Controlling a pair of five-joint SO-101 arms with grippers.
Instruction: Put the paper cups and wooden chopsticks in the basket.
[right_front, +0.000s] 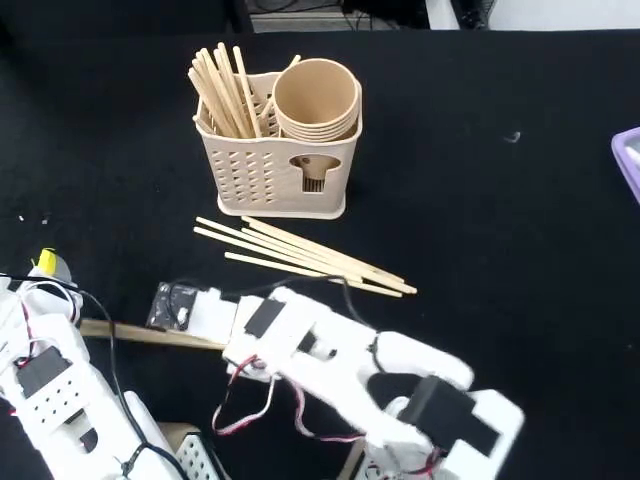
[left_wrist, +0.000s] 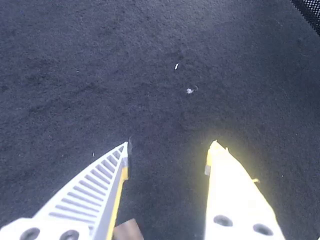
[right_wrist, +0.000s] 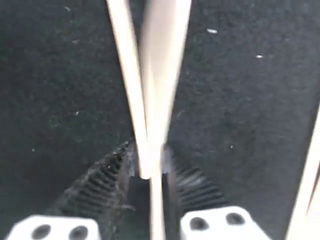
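Two claws we log: right claw (right_wrist: 150, 167) pinching wooden chopsticks (right_wrist: 127, 75); left claw (left_wrist: 169, 148) spread above the counter (left_wrist: 100, 60). Basket (right_front: 270, 178) holds paper cups (right_front: 316, 98); loose chopsticks (right_front: 300, 258) lie beside it.

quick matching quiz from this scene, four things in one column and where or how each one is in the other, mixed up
1. paper cups
2. loose chopsticks
3. left gripper
4. right gripper

a. shut on chopsticks
b. stacked inside the basket
c. open over bare table
d. lying on the table in front of the basket

Pairs: 1-b, 2-d, 3-c, 4-a
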